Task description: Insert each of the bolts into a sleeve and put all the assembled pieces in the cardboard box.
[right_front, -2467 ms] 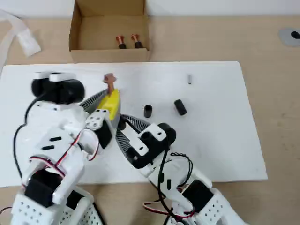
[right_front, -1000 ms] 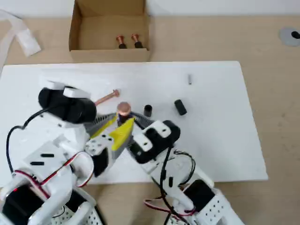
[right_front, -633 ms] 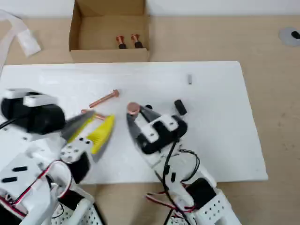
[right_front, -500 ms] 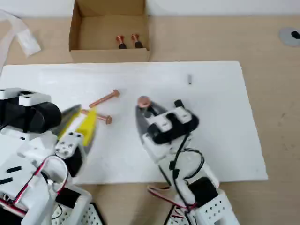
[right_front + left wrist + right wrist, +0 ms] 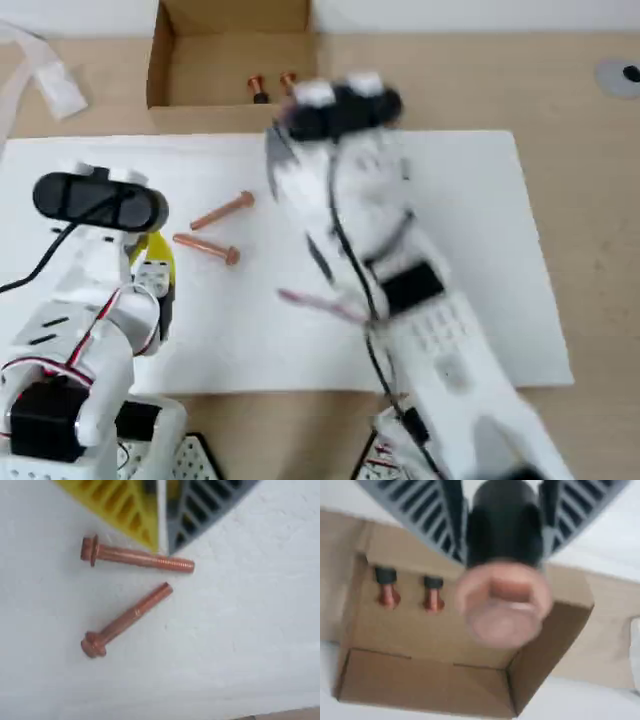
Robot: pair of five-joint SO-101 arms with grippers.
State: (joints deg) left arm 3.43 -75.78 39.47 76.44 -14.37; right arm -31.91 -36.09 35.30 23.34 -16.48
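Two bolts (image 5: 137, 559) by closed, empty left pincer (image 5: 162, 545), right pincer (image 5: 503, 530) gripping sleeved bolt (image 5: 503, 602) at cardboard box (image 5: 420, 685) edge

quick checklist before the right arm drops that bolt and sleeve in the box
1. Grip on the piece: ok. The right tool is shut on the black sleeve, with the bolt head sticking out.
2. Piece over the cardboard box opening: cannot tell. The high view puts the tool at the box's near right corner.
3. Landing room: ok. Two assembled pieces lie inside, with bare floor beside them.
4. Left tool clear of the drop: ok. It is over the white mat, away from the box.
5. All bolts sleeved: not ok. Two loose bolts lie bare on the mat.
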